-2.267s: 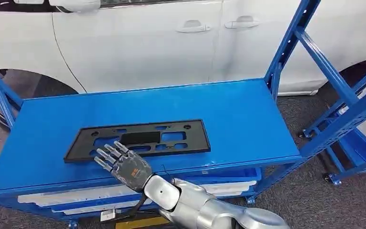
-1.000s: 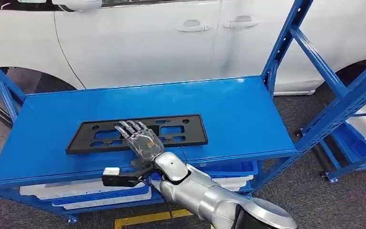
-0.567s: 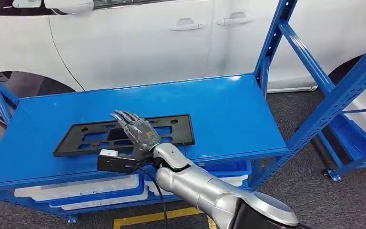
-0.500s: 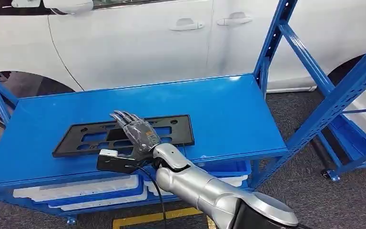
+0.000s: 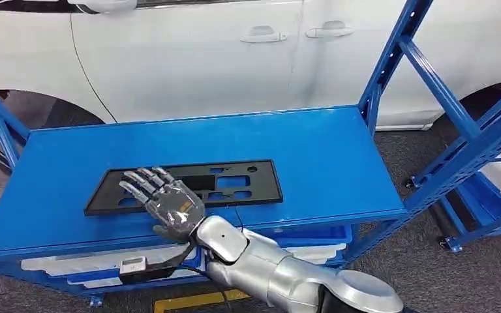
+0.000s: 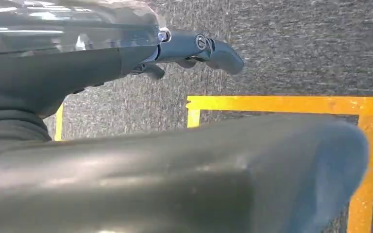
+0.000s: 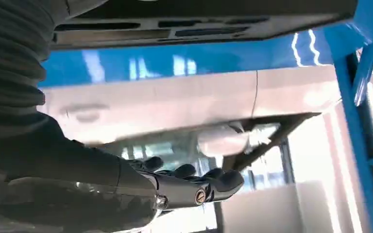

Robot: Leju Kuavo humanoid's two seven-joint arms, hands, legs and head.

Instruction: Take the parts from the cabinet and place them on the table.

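Blue steel: the blue metal shelf [image 5: 339,156] of the open blue rack carries the one part seen here; a white car [image 5: 189,52] stands behind it at 12 o'clock.
Part: a flat black plastic rectangular plate with cut-out slots [image 5: 235,182] lies flat on the shelf, toward its front edge, at about 7 o'clock from the shelf's middle.
Right hand: the right hand [image 5: 163,202] comes in from 6 o'clock on its silver arm, fingers spread apart and laid out over the plate's left half; it has hold of nothing. Whether the fingertips touch the plate I cannot tell.
Left hand: the left hand [image 6: 194,48] hangs above grey carpet with yellow floor tape [image 6: 281,104]; its dark fingers are open and nearly straight, with nothing in them that I can see.
Step in hand: the right hand is rising away from the part; the pick is not yet made, and the bench is yet to come.
Next move: the plate is thin and lies flush, so the fingers probably need to hook its near edge or a slot before lifting.
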